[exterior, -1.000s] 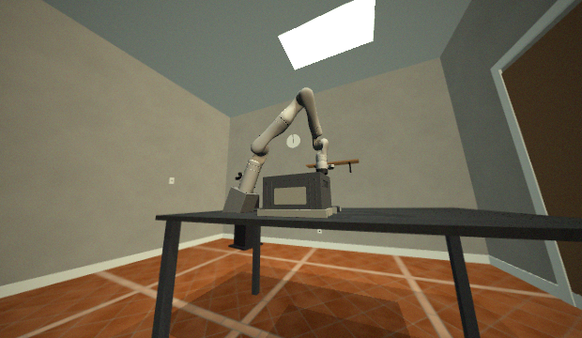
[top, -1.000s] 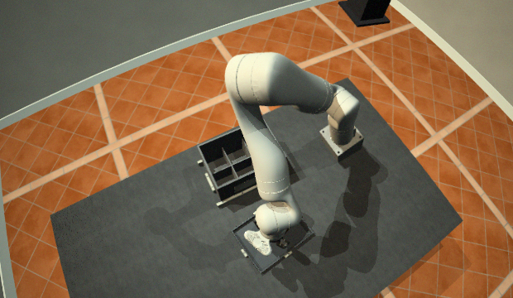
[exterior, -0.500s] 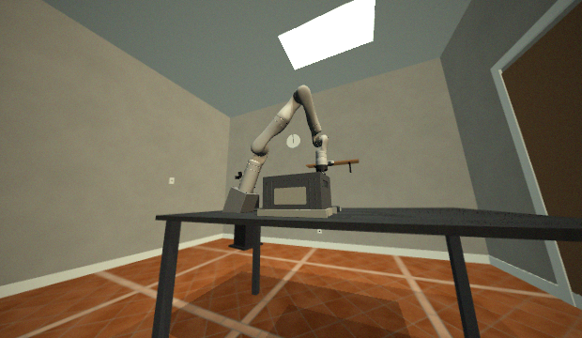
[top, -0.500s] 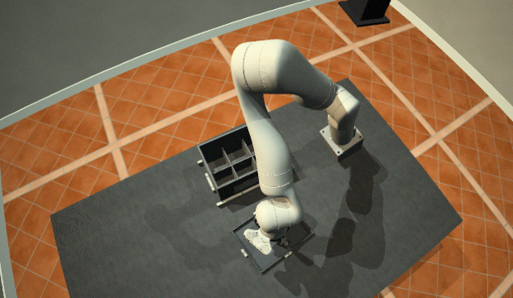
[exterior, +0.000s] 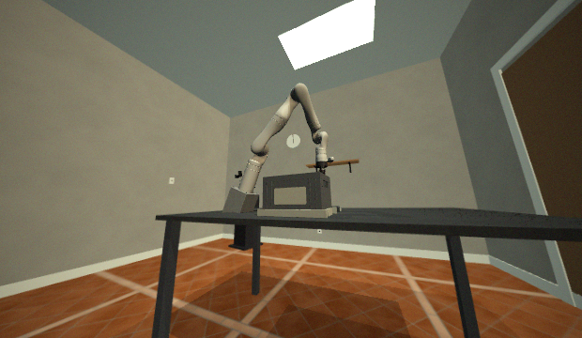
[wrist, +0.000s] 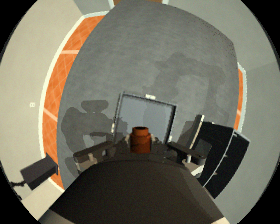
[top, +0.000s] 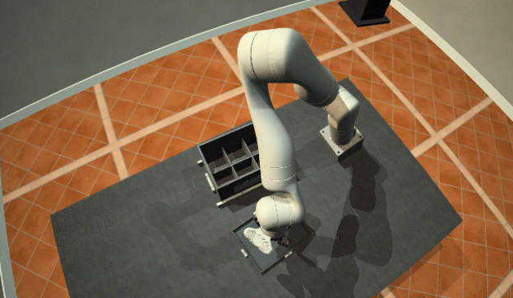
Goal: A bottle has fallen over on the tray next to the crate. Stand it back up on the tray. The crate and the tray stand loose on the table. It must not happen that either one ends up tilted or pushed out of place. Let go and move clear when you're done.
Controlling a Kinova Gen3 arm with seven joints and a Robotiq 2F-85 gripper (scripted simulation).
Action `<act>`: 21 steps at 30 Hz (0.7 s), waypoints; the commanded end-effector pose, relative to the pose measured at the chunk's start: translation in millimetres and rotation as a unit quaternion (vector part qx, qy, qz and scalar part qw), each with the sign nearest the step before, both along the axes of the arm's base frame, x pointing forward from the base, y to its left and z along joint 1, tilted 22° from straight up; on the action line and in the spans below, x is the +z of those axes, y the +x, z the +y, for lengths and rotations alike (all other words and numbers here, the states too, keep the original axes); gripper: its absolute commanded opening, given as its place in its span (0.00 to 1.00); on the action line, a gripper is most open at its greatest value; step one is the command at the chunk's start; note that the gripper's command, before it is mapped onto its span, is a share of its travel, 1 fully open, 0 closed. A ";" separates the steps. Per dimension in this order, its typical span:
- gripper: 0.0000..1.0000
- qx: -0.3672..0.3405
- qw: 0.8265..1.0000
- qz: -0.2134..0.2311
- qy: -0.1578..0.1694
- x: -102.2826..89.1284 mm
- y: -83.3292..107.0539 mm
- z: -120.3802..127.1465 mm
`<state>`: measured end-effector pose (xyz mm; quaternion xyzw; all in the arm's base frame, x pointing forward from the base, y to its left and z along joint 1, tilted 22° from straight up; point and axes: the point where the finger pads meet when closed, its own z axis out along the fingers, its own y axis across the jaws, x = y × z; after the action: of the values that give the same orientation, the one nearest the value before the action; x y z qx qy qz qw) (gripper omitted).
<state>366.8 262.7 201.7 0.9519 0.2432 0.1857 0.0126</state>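
Wrist view: my gripper (wrist: 140, 139) pinches the brown, rounded bottle (wrist: 140, 140), lifted above the flat, dark tray (wrist: 124, 106). Rightward, the boxy dark crate (wrist: 220, 152) stands just beside the tray on the speckled grey table (wrist: 184, 50), which spreads wide beyond.

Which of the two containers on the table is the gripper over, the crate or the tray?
The tray: flat and shallow, directly beneath the gripper, which is shut on the bottle. The crate is deep, with dividers, farther back.
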 end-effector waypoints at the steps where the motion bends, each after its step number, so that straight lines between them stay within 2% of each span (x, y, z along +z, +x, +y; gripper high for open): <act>1: 0.00 -0.001 1.000 -0.004 0.001 5.1 0.9 -0.5; 21: 0.00 -0.001 1.000 -0.004 0.001 24.4 -6.7 -1.9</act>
<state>359.6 260.7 222.6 0.9519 0.2426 0.1866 0.0128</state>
